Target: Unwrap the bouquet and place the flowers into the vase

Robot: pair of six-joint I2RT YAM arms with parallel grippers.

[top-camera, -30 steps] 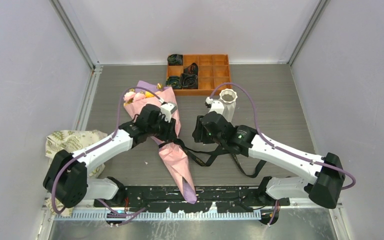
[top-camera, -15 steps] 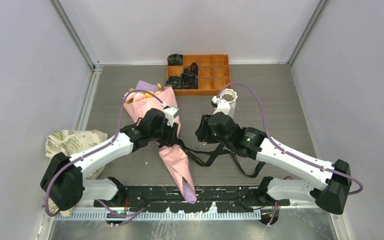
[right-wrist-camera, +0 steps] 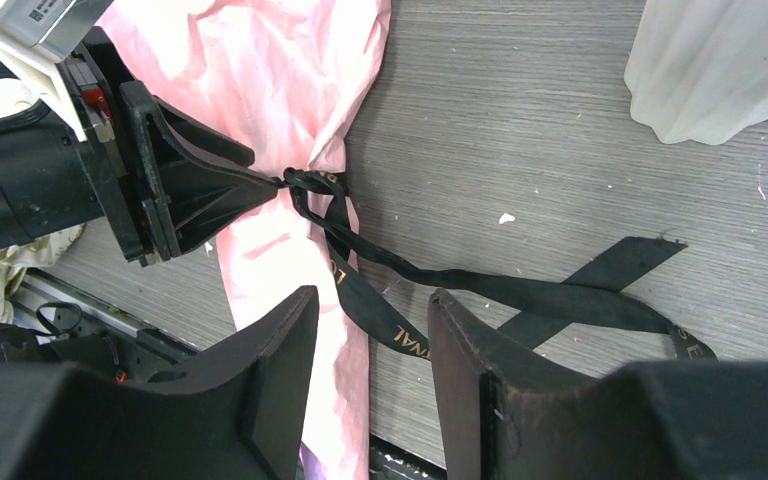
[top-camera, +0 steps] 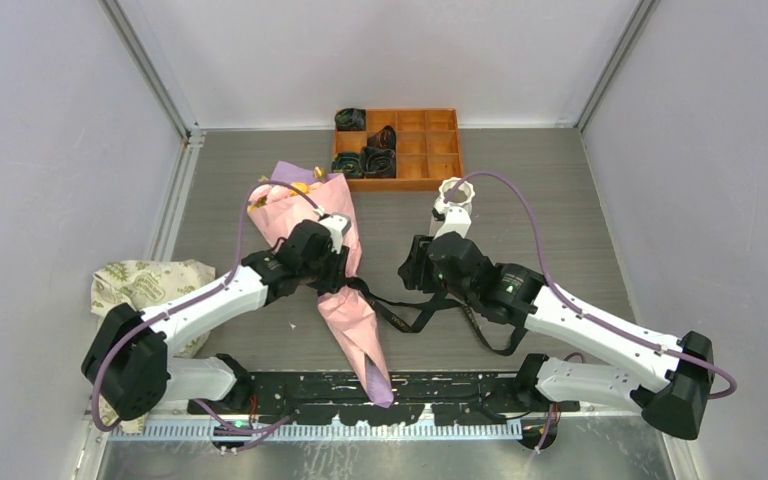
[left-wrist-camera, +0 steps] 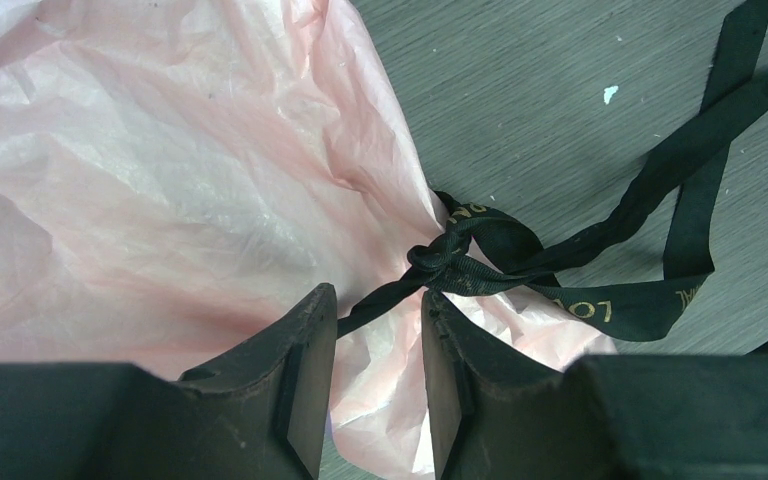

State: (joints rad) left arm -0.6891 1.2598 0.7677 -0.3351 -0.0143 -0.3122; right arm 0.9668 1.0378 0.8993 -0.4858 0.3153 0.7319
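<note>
— At the bouquet's waist, left of the bench's middle, our left pincer [left-wrist-camera: 375,300] stands partly spread. A strand of the black ribbon [left-wrist-camera: 560,260] runs between its fingers, and the knot [left-wrist-camera: 440,258] sits just past the tips. We see a gap on either side, so we wouldn't call it a pinch.

— And our right pincer [right-wrist-camera: 372,300]?

— Spread too, hovering over the ribbon's loose tails on the bench [top-camera: 560,200] and holding nothing.

— What has changed in the last second?

— Our right arm has shifted slightly, staying near the vase [top-camera: 455,195]. The left wrist has nudged, and the bouquet [top-camera: 345,305] lies where it did. The knot looks as tied as before.

— So we've repositioned, not unwrapped.

— That's our reading. The bouquet lies with its tip at the near edge and its heads toward the far left corner. The vase stands upright right of the middle, near the orange tray [top-camera: 430,184] at the far edge. No stem is in it, so we judge the ribbon must come loose first.
</note>
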